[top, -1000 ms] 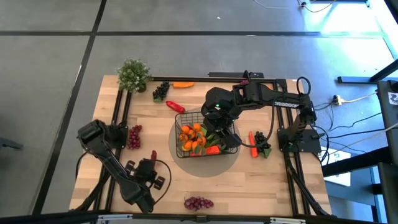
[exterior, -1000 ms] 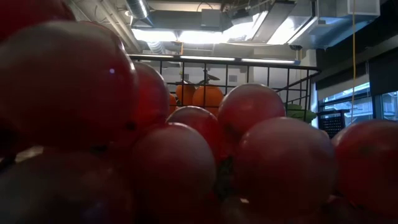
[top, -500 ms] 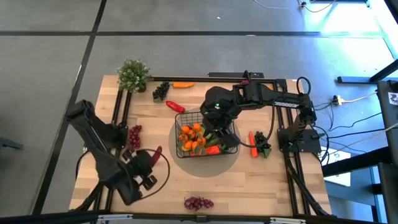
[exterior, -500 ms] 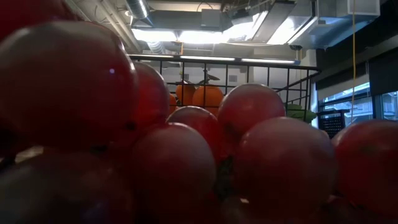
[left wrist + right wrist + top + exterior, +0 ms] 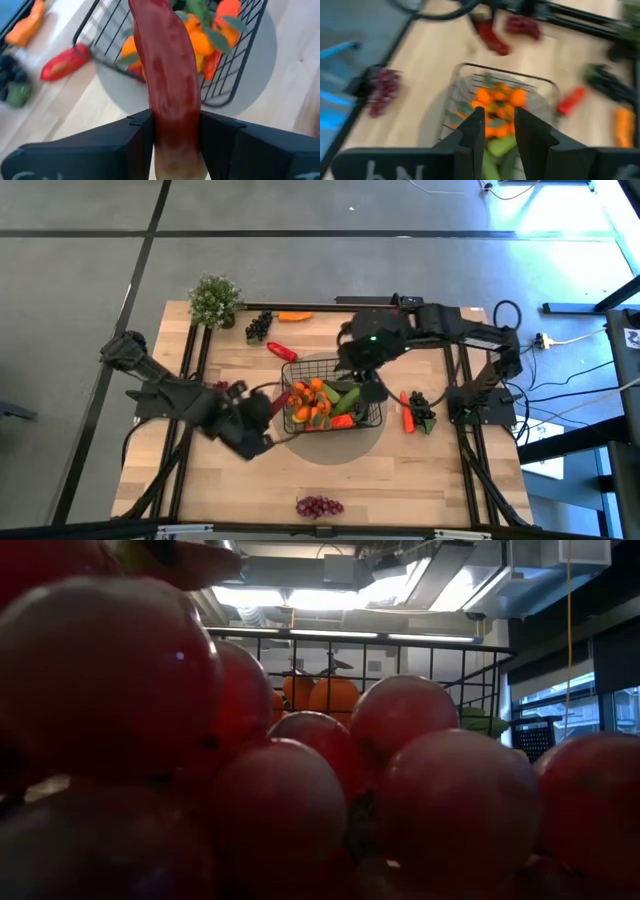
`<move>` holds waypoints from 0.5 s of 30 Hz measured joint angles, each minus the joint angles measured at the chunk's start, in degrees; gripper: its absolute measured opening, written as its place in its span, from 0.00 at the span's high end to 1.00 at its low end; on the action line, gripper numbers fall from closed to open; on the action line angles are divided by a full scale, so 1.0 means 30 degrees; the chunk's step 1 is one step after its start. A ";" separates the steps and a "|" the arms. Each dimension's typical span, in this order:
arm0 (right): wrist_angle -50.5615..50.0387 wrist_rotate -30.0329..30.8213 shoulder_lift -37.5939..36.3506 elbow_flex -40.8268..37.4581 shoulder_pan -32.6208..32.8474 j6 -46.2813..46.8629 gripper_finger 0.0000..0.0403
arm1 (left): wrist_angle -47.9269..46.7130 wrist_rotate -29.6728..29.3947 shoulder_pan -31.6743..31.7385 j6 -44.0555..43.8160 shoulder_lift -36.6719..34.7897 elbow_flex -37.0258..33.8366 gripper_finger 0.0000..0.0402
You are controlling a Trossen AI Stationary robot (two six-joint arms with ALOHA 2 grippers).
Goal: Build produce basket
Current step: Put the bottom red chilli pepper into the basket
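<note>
wooden table point(image 5: 400, 470), grey floor point(image 5: 300, 260), ceiling ducts point(image 5: 300, 575)

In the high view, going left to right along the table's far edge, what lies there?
Potted plant → dark grapes → orange pepper.

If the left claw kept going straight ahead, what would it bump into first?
Probably the black wire-grid basket: the left claw, shut on a long red pepper, points at its near rim, though depth is unclear.
</note>
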 joint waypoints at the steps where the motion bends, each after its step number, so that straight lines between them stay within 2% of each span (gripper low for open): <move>1: -0.0176 0.0834 -0.0262 0.0001 0.0000 0.0430 0.77 | 0.0557 0.0375 0.0581 0.1054 0.0000 0.0000 0.74; 8: -0.2682 0.5560 -0.1784 0.0008 0.0007 0.3042 0.77 | 0.5585 0.3303 0.4565 0.9554 0.0000 -0.0007 0.74; 15: -0.3327 0.6118 -0.2680 0.0008 0.0007 0.3388 0.77 | 0.8843 0.7442 0.8599 1.7876 0.0391 0.0007 0.74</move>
